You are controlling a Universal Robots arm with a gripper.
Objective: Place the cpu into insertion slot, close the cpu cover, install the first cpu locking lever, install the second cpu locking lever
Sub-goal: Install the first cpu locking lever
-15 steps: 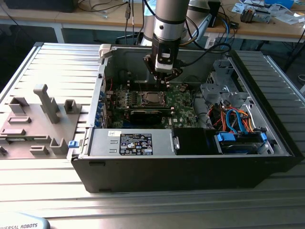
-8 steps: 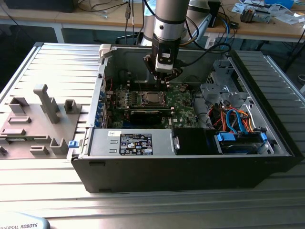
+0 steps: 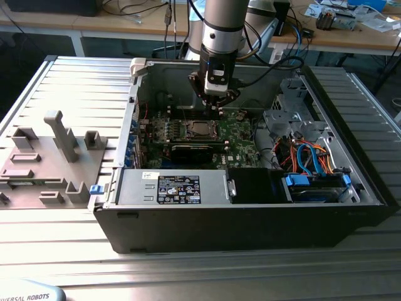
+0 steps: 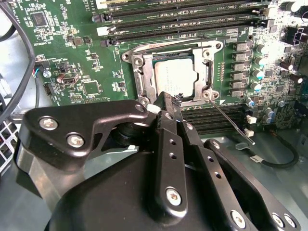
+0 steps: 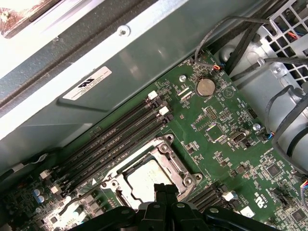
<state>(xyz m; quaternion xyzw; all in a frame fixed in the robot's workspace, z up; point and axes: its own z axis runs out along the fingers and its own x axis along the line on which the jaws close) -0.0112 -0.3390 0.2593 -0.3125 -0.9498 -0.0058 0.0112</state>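
This is a robotics lab or electronics workshop: an industrial robot arm (image 3: 222, 25) reaches down into an opened desktop computer case (image 3: 238, 232) lying on its side on a ribbed aluminium bench (image 3: 81, 81). The green circuit board (image 3: 241, 135) is exposed, with the insertion slot (image 4: 136, 60), memory slots and wiring all in plain sight. Grey moulded part holders (image 3: 62, 135) sit beside the case, and the wooden benches at the back (image 3: 351, 41) are strewn with cables and loose electronic parts.
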